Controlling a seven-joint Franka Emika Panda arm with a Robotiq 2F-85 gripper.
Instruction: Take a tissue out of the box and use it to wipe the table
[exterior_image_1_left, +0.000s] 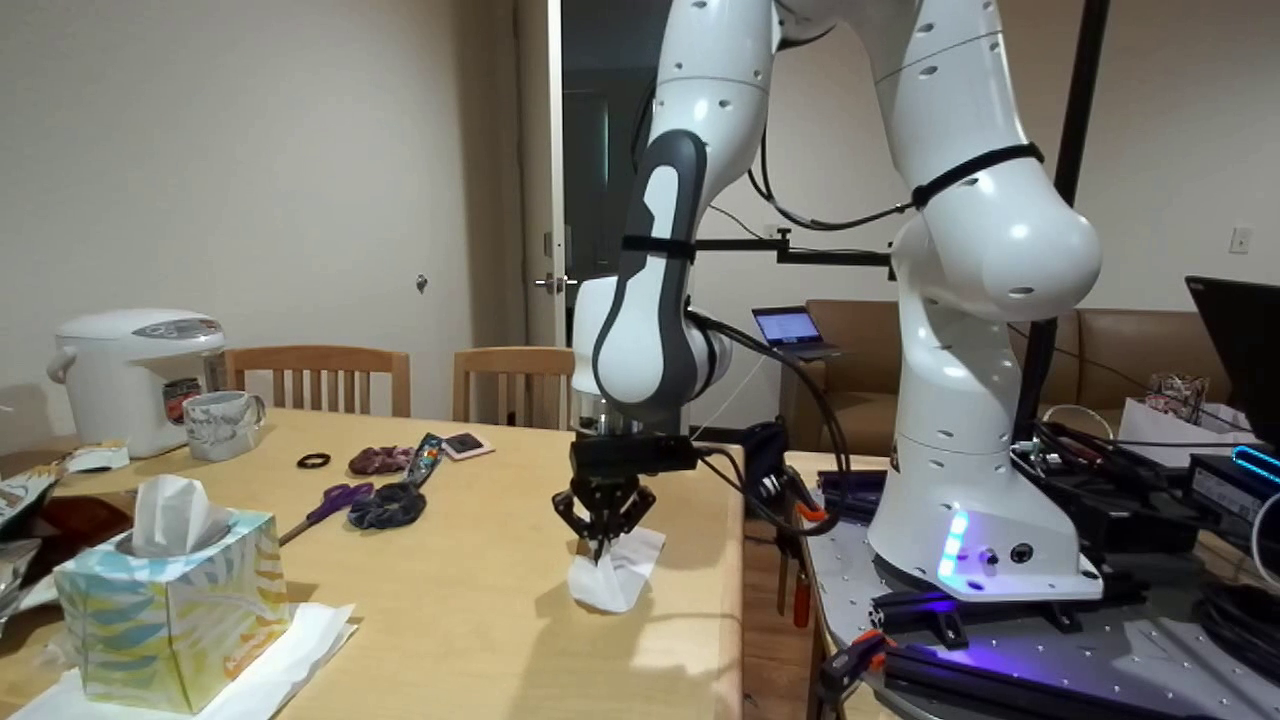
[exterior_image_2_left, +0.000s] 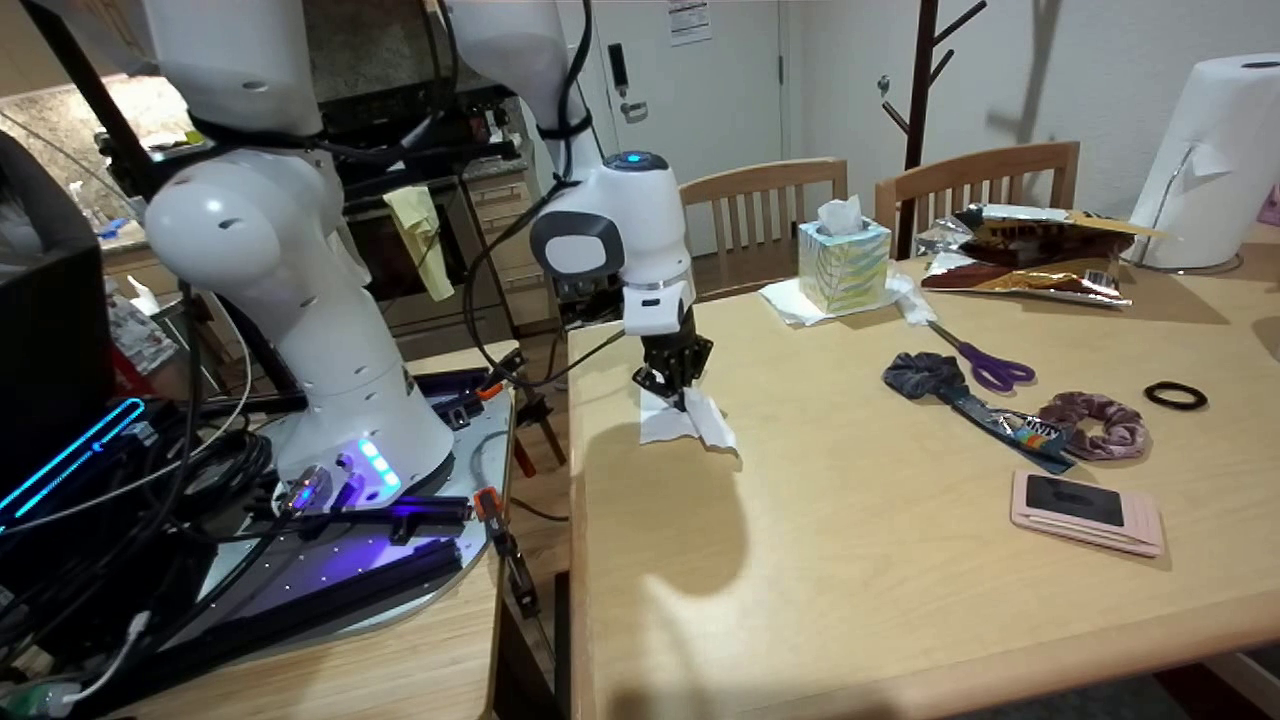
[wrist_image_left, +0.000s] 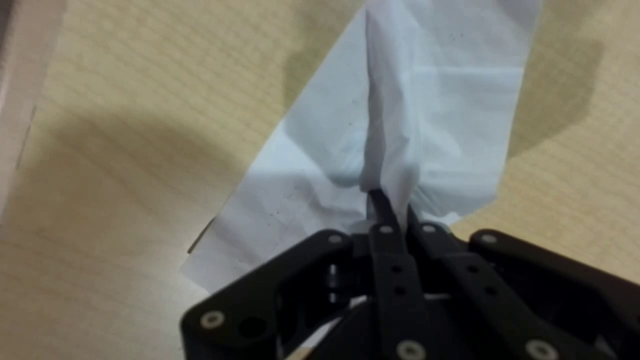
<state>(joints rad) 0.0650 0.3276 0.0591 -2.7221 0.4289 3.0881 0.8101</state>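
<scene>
The tissue (exterior_image_1_left: 612, 585) is a crumpled white sheet on the tan wooden table (exterior_image_1_left: 450, 590), close to the edge by the robot base. It also shows in an exterior view (exterior_image_2_left: 712, 425) and in the wrist view (wrist_image_left: 300, 185), spread on both sides of the fingers. My gripper (exterior_image_1_left: 600, 548) points down with its fingers closed on a raised fold of the tissue. The wrist view shows this fold between the fingertips (wrist_image_left: 395, 212); part of the sheet is hidden under the gripper. The box (exterior_image_1_left: 175, 610), patterned teal and yellow with a white tuft on top, stands apart from the gripper; it also shows in an exterior view (exterior_image_2_left: 843, 268).
A flat white paper (exterior_image_1_left: 310, 640) lies under the box. Purple scissors (exterior_image_2_left: 990, 368), scrunchies (exterior_image_2_left: 1095, 425), a pink wallet (exterior_image_2_left: 1087, 512) and a black hair tie (exterior_image_2_left: 1176, 395) lie on the table. Foil bags (exterior_image_2_left: 1040, 255), a paper towel roll (exterior_image_2_left: 1205, 160), a mug (exterior_image_1_left: 222, 428) and a white appliance (exterior_image_1_left: 140, 380) stand farther off.
</scene>
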